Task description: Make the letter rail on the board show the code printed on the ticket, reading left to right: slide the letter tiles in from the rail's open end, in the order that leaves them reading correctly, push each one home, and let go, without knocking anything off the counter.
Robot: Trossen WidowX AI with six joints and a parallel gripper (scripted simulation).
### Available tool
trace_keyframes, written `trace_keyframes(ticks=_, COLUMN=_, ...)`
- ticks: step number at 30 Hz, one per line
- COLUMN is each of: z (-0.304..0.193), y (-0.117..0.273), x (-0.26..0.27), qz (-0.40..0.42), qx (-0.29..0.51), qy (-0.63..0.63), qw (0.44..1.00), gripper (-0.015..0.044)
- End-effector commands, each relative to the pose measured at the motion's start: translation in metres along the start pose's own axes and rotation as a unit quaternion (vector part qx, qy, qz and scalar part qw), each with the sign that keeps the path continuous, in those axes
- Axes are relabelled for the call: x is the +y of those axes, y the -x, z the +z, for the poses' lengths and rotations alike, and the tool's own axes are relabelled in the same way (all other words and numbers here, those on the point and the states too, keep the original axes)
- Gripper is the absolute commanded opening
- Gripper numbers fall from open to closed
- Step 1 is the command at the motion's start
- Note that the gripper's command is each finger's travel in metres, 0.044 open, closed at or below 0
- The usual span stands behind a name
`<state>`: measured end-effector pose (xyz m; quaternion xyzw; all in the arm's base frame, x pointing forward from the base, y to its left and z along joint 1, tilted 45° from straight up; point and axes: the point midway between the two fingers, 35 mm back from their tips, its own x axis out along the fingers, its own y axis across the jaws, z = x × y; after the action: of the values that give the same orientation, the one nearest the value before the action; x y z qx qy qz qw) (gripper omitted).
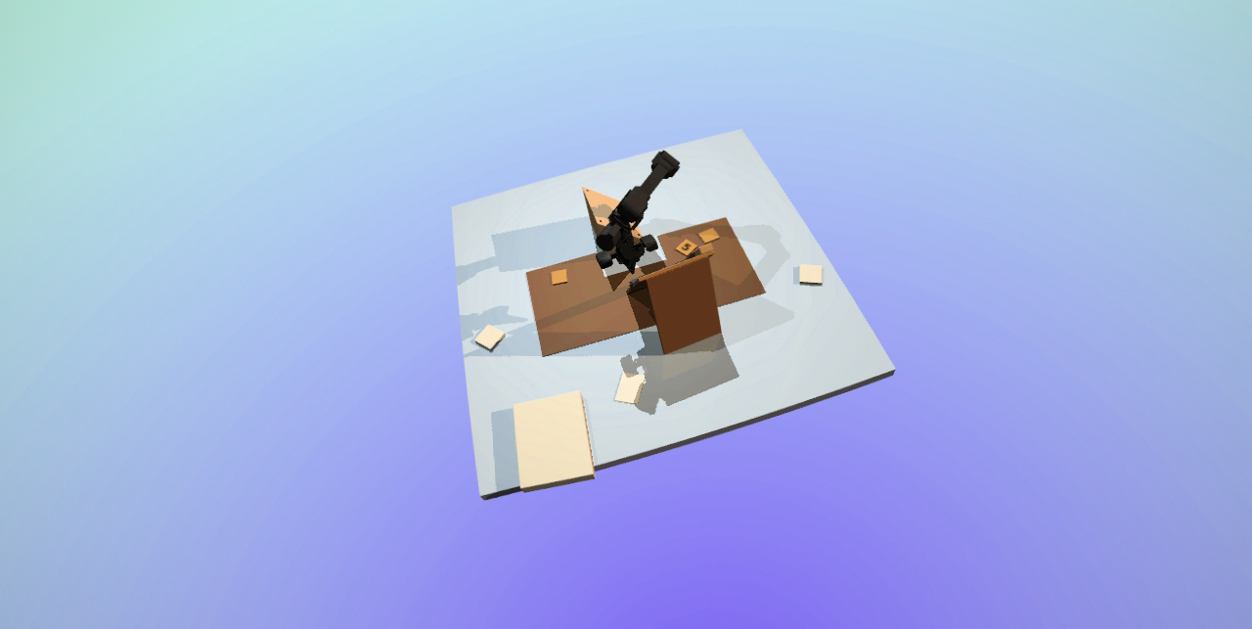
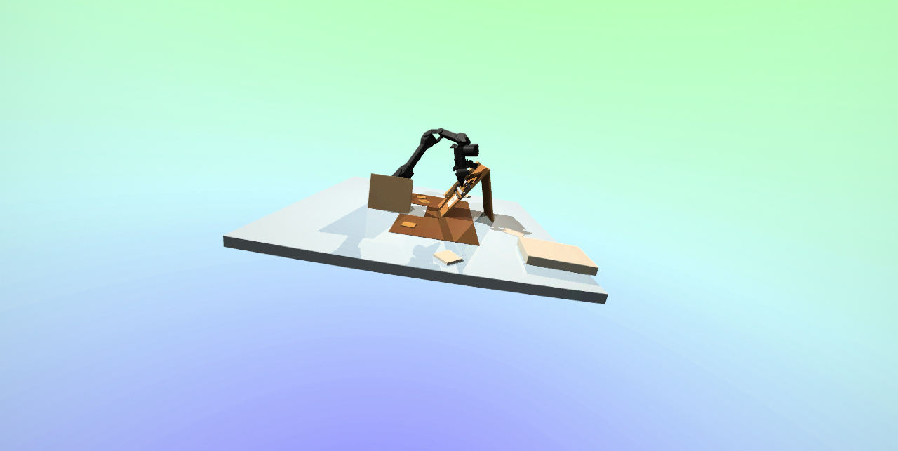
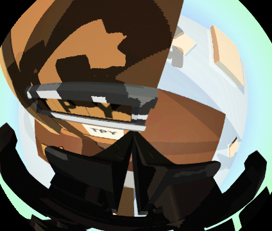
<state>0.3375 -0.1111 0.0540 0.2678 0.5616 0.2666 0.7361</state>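
The leaning board (image 1: 687, 310) (image 3: 110, 42) carries a grey letter rail (image 3: 147, 93). In the wrist view the rail holds a P tile (image 3: 68, 105) and, to its right, a Y tile (image 3: 108, 111); a shadowed tile left of the P is hard to read. The ticket (image 3: 104, 131) below reads TPY. My gripper (image 1: 632, 271) (image 2: 463, 183) (image 3: 133, 135) is shut and empty, its tips close to the rail's lower lip near its right end; contact is unclear. Loose orange tiles (image 1: 558, 277) (image 1: 686, 247) (image 1: 709, 235) lie on the brown mat (image 1: 577, 323).
An upright panel (image 1: 595, 202) (image 2: 390, 192) stands beside the arm. A thick cream slab (image 1: 554, 441) (image 2: 558, 253) (image 3: 227, 58) lies at the counter's edge. Small cream blocks (image 1: 490, 336) (image 1: 629, 387) (image 1: 810, 274) lie around the mat on the counter (image 1: 814, 344).
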Motion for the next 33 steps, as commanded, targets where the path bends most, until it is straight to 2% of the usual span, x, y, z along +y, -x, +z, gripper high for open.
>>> trace_keyframes(ticks=1, z=-0.003, y=0.005, x=0.000, qz=-0.002, qx=0.000, qy=0.001, qw=1.000, gripper=0.0000)
trace_keyframes(ticks=4, z=-0.003, y=0.005, x=0.000, qz=-0.002, qx=0.000, qy=0.001, qw=1.000, gripper=0.0000)
trace_keyframes(ticks=7, z=-0.006, y=0.020, x=0.009, qz=0.000, qx=-0.034, qy=0.001, qw=0.999, gripper=0.0079)
trace_keyframes(ticks=15, z=-0.043, y=0.091, x=0.061, qz=-0.001, qx=-0.204, qy=0.005, qw=0.979, gripper=0.0289)
trace_keyframes(ticks=21, z=-0.075, y=0.120, x=0.098, qz=-0.001, qx=-0.325, qy=-0.004, qw=0.946, gripper=0.0440)
trace_keyframes(ticks=33, z=-0.079, y=0.121, x=0.102, qz=-0.001, qx=-0.337, qy=-0.005, qw=0.941, gripper=0.0440)
